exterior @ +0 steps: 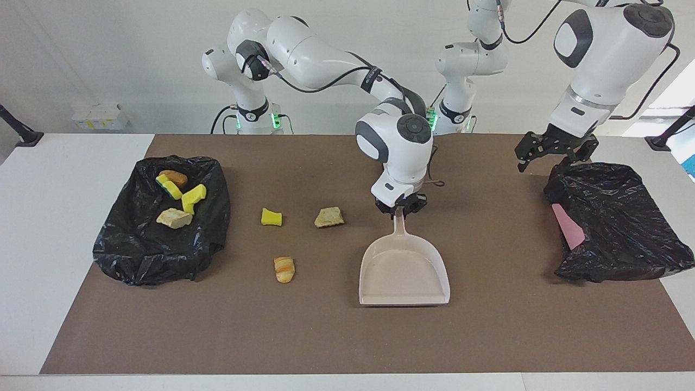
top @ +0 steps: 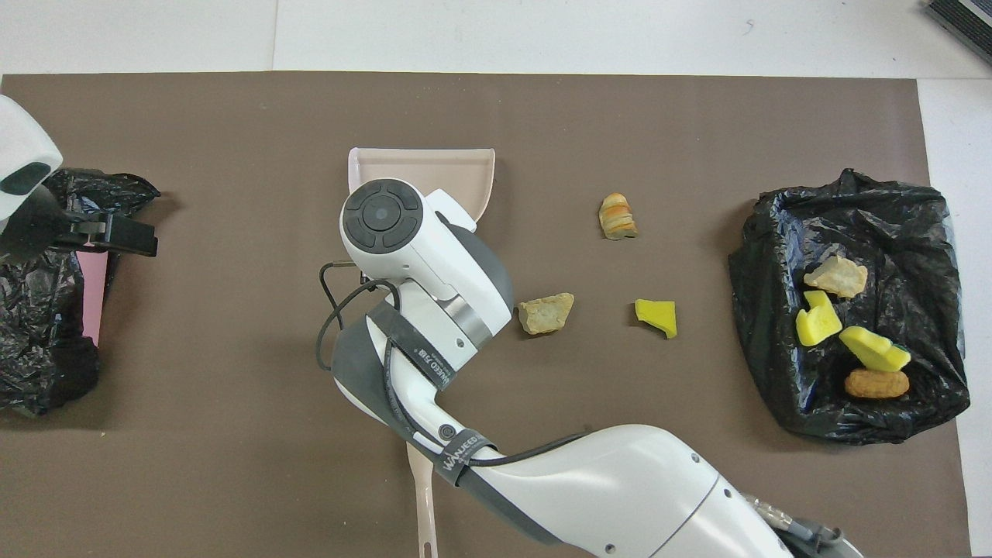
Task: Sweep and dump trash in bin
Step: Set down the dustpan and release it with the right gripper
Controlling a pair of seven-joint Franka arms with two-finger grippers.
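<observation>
We are holding the dustpan [exterior: 404, 270] by its handle with our right end effector [exterior: 400, 209], whose fingers are closed tight around the handle's top; the pan is being lowered just above the brown mat [exterior: 488, 326] near the middle of the table [exterior: 65, 228], its mouth pointing away from us. Three pieces of trash are lying loose on the mat beside the pan, toward the right arm's end: a tan lump [exterior: 328, 217], a yellow sponge chunk [exterior: 271, 217], and an orange-striped bread piece [exterior: 284, 269]. Four more scraps [exterior: 176, 198] are resting in the black-lined bin [exterior: 157, 255] at that end. Our left arm is waiting, its left end effector [exterior: 554, 152] hanging spread wide and empty over the edge of the second black bag [exterior: 619, 228], which is holding a pink flat piece [exterior: 568, 225].
</observation>
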